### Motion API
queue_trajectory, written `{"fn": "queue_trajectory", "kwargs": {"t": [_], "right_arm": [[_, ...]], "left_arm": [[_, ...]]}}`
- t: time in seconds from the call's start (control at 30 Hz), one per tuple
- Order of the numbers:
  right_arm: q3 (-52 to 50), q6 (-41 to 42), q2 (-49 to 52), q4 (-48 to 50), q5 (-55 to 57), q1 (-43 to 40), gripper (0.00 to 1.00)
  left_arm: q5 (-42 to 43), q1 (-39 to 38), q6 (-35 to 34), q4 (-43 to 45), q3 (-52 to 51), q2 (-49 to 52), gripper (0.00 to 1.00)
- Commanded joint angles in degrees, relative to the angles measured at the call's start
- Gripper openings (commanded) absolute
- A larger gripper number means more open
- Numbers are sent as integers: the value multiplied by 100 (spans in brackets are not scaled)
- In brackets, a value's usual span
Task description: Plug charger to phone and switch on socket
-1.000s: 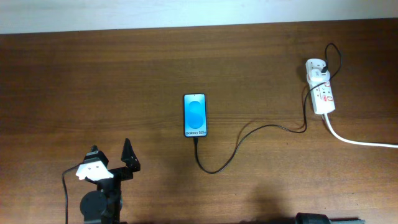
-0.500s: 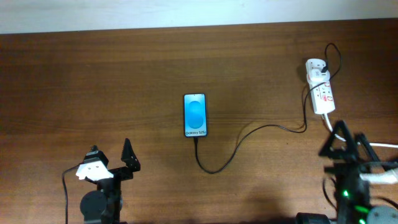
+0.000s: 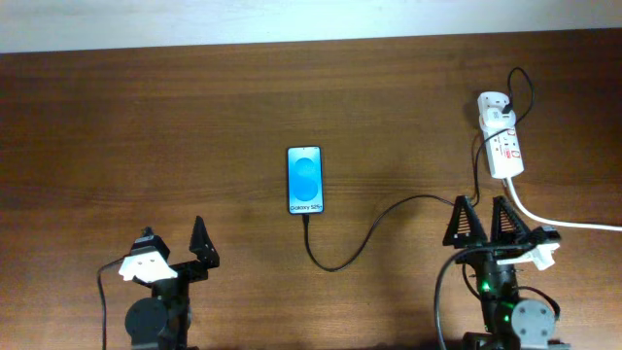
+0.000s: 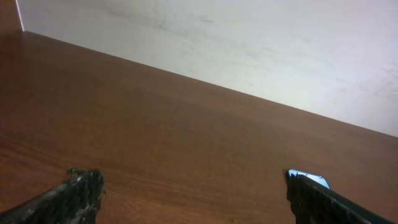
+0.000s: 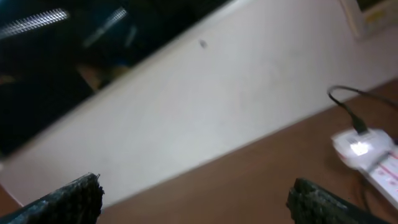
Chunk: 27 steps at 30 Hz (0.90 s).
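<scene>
The phone (image 3: 304,180) lies face up mid-table, blue screen lit; a corner of it shows in the left wrist view (image 4: 309,178). The thin black charger cable (image 3: 364,238) runs from the phone's near end, loops, and goes right and up to a white plug in the socket (image 3: 501,146), a white power strip at the far right, also in the right wrist view (image 5: 370,158). My left gripper (image 3: 173,241) is open and empty at the front left. My right gripper (image 3: 482,221) is open and empty at the front right, below the socket.
The socket's thick white cord (image 3: 564,220) runs off the right edge, just right of my right gripper. A pale wall (image 4: 249,43) borders the table's far edge.
My right arm came into view from the bottom right and moved left to a spot below the socket. The left arm, phone and cable have not moved.
</scene>
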Motion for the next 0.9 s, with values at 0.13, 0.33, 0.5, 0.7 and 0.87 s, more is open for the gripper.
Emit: {"fn": "queue_trajectory", "kwargs": {"t": [0.13,0.33,0.5,0.7,0.87], "right_arm": [[-46,-2605,-50,-1228,-74,142,98],[-46,-4599,-50,-1233,-7,334,99],[-46,-4601,-50,-1241,295,326,99],[-46,-4597,-50,-1298,929,326,98],[-46,-4601,-50,-1314,1189,323,99]], "left_arm": [[-79,28,-9,7,-24,-24,99],[-79,28,-9,7,-24,-24,99],[-79,28,-9,9,-24,-24,99],[-79,28,-9,7,-24,-24,99],[-79,28,-9,7,-24,-24,99]]}}
